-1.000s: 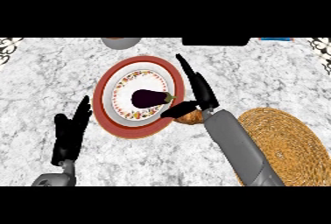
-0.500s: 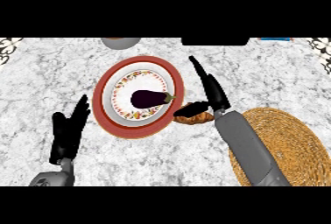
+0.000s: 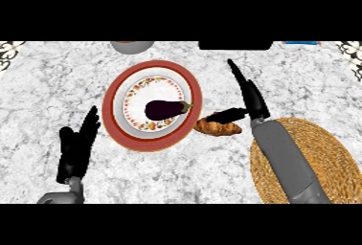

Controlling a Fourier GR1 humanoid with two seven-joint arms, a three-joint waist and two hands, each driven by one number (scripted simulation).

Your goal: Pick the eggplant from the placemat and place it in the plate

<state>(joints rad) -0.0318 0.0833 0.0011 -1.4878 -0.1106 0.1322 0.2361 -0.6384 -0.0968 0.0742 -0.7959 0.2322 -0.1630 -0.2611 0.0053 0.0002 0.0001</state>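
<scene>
view: head (the only one) | aim: steeply down onto counter [image 3: 50, 91] | range: near, counter fills frame

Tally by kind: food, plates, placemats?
Food: 2 (eggplant, croissant)
Plates: 1 (plate)
Placemats: 1 (placemat)
Total: 4

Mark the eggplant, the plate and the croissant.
eggplant [image 3: 164, 109]: head view, middle of its dark body.
plate [image 3: 108, 111]: head view, red rim, left side.
croissant [image 3: 218, 127]: head view, middle of its crust.
</scene>
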